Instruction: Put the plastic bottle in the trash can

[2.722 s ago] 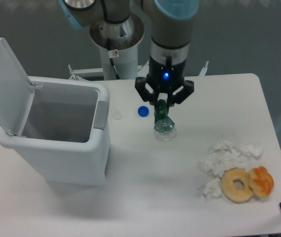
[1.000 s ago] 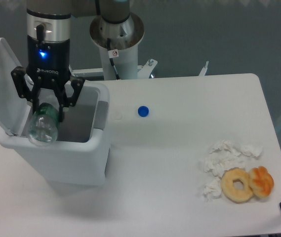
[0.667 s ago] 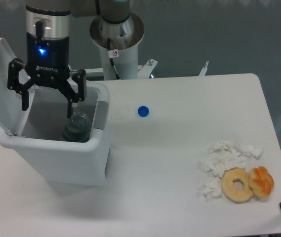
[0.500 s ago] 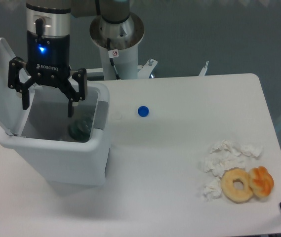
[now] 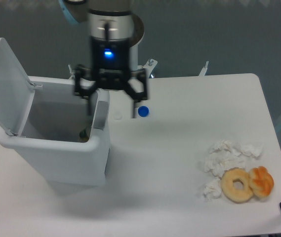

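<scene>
One job remains: lift your gripper (image 5: pixel 111 96), fingers wide apart and holding nothing, clear of the trash can (image 5: pixel 56 148) rim; the bottle (image 5: pixel 83 133) lies inside.

The open claw (image 5: pixel 111 95) straddles the trash can (image 5: pixel 56 148) rim at upper left; tissues (image 5: pixel 226 159) and doughnuts (image 5: pixel 246 183) crowd the lower right.

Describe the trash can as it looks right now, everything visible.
The trash can is a large white rectangular plastic bin standing upright on the table's left side. Its flat hinged lid is swung open, tilted up at the left. The inside looks grey; something dark shows low at the right inner wall. The open gripper hangs above its right rim.
</scene>
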You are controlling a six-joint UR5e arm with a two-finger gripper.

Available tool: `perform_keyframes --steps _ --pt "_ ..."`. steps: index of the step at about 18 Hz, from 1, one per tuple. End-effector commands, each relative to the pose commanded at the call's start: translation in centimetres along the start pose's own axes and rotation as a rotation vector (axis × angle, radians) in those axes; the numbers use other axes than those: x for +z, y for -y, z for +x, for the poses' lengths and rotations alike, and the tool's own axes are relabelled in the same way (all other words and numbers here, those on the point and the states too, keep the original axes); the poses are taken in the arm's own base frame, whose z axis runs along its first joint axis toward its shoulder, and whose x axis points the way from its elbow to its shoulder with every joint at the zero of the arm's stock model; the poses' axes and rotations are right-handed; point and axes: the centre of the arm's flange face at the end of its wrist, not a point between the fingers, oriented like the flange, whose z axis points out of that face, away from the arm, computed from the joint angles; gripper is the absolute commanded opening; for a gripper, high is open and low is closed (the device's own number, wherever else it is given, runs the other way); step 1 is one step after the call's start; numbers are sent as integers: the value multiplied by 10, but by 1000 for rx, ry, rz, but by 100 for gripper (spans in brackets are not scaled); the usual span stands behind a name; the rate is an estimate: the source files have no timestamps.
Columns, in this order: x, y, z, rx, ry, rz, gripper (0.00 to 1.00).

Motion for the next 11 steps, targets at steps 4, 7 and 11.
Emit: perform_keyframes --steps 4,7,11 --pt "33 -33 -44 59 -7 -70 100" --pt "71 -56 -84 176 -46 -164 100" --pt "110 -79 -115 326 -22 -316 100"
